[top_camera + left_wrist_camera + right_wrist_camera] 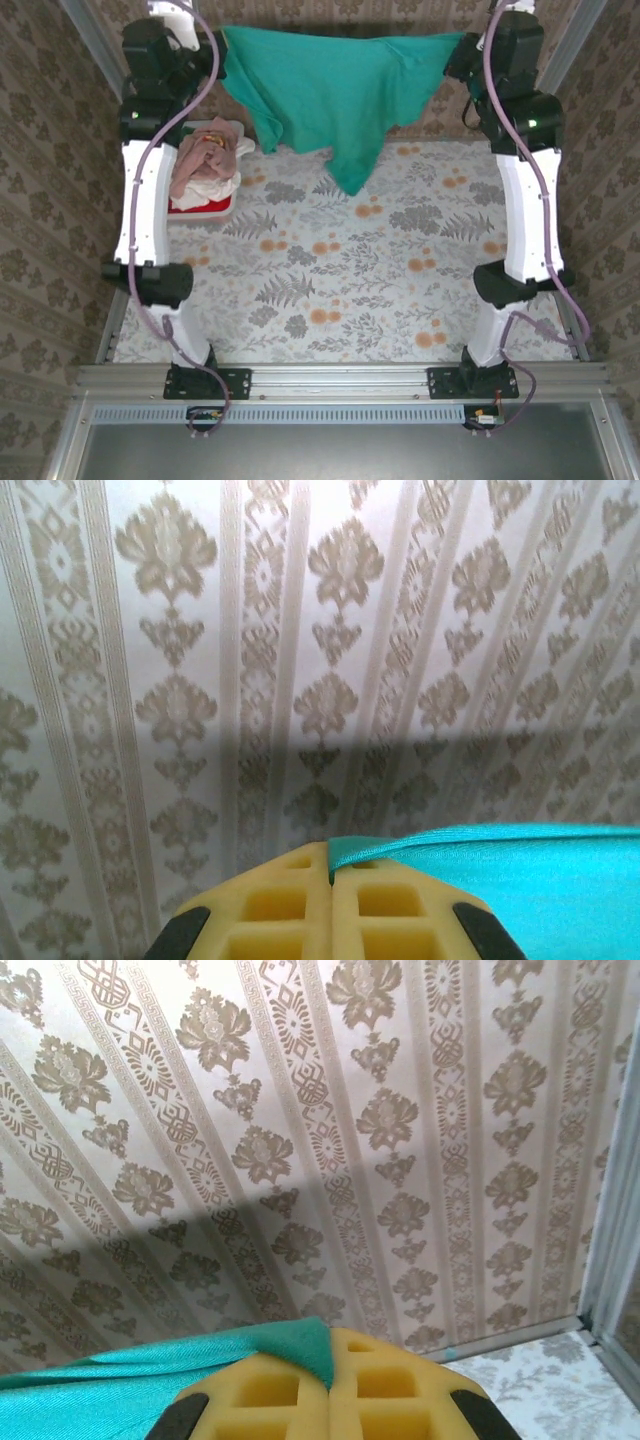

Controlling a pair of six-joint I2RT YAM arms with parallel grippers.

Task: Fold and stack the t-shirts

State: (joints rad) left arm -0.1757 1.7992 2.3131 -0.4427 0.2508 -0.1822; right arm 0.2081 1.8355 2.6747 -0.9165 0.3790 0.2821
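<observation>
A teal-green t-shirt [330,95] hangs stretched in the air at the back of the table, its lower part drooping to a point. My left gripper [215,45] is shut on its left top corner; in the left wrist view the cloth [500,875] runs out from between the yellow fingers [280,910] of the gripper [331,865]. My right gripper [455,55] is shut on the right top corner, with the teal cloth [150,1380] pinched at the gripper [330,1360]. A pile of pink, white and red t-shirts [208,165] lies at the back left.
The table [340,280] carries a leaf-and-flower patterned cover. Patterned walls [300,630] close in the back and sides. A metal corner post [615,1210] stands at the right. The arm bases sit on a rail [340,380] at the near edge.
</observation>
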